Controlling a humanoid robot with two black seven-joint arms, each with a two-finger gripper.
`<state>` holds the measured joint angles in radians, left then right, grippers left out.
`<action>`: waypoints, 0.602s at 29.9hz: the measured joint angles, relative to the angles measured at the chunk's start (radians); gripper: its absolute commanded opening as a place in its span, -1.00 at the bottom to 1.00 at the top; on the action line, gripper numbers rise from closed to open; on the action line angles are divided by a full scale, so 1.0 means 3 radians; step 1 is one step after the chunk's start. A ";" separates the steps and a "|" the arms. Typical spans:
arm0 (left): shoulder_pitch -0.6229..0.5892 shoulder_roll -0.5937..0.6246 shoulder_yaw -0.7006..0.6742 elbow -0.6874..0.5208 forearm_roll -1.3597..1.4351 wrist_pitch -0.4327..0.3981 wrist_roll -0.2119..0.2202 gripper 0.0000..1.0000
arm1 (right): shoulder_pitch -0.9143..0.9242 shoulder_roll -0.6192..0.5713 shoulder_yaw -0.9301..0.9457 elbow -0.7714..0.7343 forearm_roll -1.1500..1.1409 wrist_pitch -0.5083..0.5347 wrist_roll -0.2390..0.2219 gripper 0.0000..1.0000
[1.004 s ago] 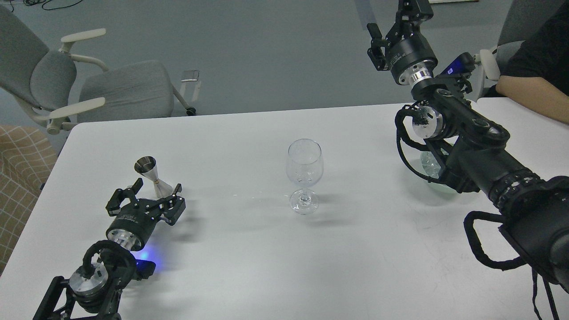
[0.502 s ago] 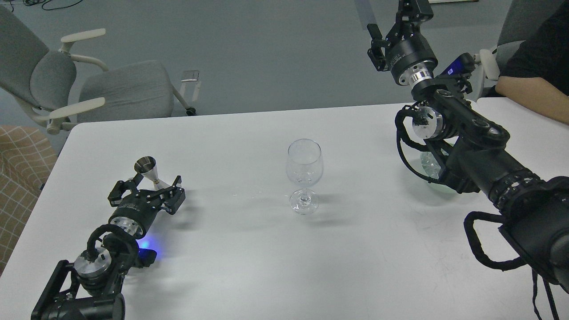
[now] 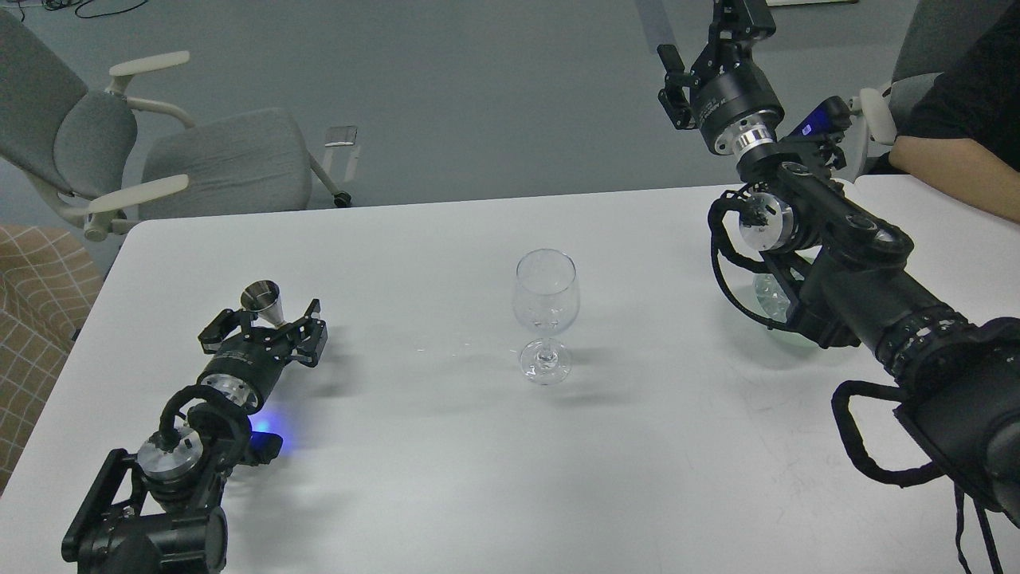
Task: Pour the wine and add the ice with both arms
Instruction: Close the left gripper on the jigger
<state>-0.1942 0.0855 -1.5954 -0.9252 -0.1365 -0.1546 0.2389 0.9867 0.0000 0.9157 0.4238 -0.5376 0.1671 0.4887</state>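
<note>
A clear stemmed wine glass (image 3: 545, 307) stands upright at the middle of the white table (image 3: 446, 462). A small steel jigger (image 3: 263, 301) stands at the left. My left gripper (image 3: 267, 320) lies low on the table, open, one finger on each side of the jigger's lower half. My right gripper (image 3: 708, 44) is raised high beyond the table's far right edge, open and empty. A clear glassy heap, likely the ice (image 3: 766, 291), sits on a greenish dish and is mostly hidden behind my right arm. No wine bottle shows.
A person's bare forearm (image 3: 956, 183) rests on the table's far right corner. A grey office chair (image 3: 159, 159) stands behind the table at the left. A checked tan cushion (image 3: 32, 319) is beside the left edge.
My left gripper has slid forward along the table, so its fingers now flank the jigger. The right arm has barely moved. The glass is unchanged.
</note>
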 measured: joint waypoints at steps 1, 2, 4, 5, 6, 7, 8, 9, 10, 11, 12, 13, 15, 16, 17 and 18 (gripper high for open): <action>0.0000 0.0016 0.0002 0.0001 0.0000 0.0000 -0.0008 -0.06 | 0.0000 0.0000 0.0000 0.0000 -0.0002 0.0001 0.0000 1.00; 0.0000 0.0034 0.0003 0.0003 0.0000 0.0000 -0.0014 -0.07 | 0.0000 0.0000 0.0000 0.0000 -0.0002 0.0001 0.0000 1.00; 0.0002 0.0067 0.0004 0.0004 0.0001 0.0000 -0.0018 -0.12 | 0.0000 0.0000 0.0000 0.0000 -0.0003 0.0001 0.0000 1.00; 0.0006 0.0074 0.0005 0.0005 0.0001 0.0000 -0.0018 -0.29 | 0.0000 0.0000 0.0000 0.0000 -0.0003 0.0001 0.0000 1.00; 0.0008 0.0079 0.0005 0.0007 0.0001 0.0000 -0.0019 -0.40 | 0.0001 0.0000 0.0000 0.0000 -0.0003 0.0001 0.0000 1.00; 0.0009 0.0081 0.0005 0.0009 0.0001 0.0000 -0.0019 -0.55 | 0.0004 0.0000 0.0000 0.0000 -0.0004 0.0001 0.0000 1.00; 0.0011 0.0082 0.0005 0.0012 0.0001 0.0000 -0.0019 -0.59 | 0.0007 0.0000 0.0000 0.0000 -0.0005 0.0001 0.0000 1.00; 0.0012 0.0082 0.0002 0.0015 0.0001 0.0000 -0.0019 -0.63 | 0.0008 0.0000 0.0000 0.0000 -0.0006 0.0001 0.0000 1.00; 0.0012 0.0082 -0.0002 0.0020 0.0001 0.0000 -0.0019 -0.71 | 0.0010 0.0000 0.0000 -0.0001 -0.0007 0.0001 0.0000 1.00; 0.0013 0.0083 -0.0005 0.0022 0.0001 -0.0002 -0.0019 -0.81 | 0.0012 0.0000 0.0000 -0.0001 -0.0007 0.0001 0.0000 1.00; 0.0013 0.0083 -0.0008 0.0026 0.0001 -0.0009 -0.0019 -0.86 | 0.0013 0.0000 0.0000 -0.0001 -0.0007 0.0001 0.0000 1.00; 0.0013 0.0083 -0.0011 0.0028 0.0000 -0.0026 -0.0019 -0.93 | 0.0013 0.0000 0.0000 -0.0001 -0.0008 -0.0002 0.0000 1.00; 0.0013 0.0084 -0.0015 0.0030 0.0000 -0.0068 -0.0013 -1.00 | 0.0013 0.0000 0.0000 -0.0001 -0.0008 -0.0016 0.0000 1.00; 0.0013 0.0084 -0.0018 0.0031 -0.0001 -0.0096 -0.0013 -1.00 | 0.0013 0.0000 0.0000 -0.0001 -0.0008 -0.0021 0.0000 1.00; 0.0013 0.0083 -0.0022 0.0031 -0.0002 -0.0118 -0.0012 -1.00 | 0.0013 0.0000 0.0000 -0.0001 -0.0008 -0.0026 0.0000 1.00; 0.0012 0.0084 -0.0027 0.0031 -0.0004 -0.0137 -0.0012 -1.00 | 0.0013 0.0000 0.0000 -0.0001 -0.0008 -0.0029 0.0000 1.00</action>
<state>-0.1906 0.1105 -1.6036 -0.9159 -0.1376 -0.1956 0.2353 0.9906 0.0000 0.9157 0.4233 -0.5400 0.1583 0.4887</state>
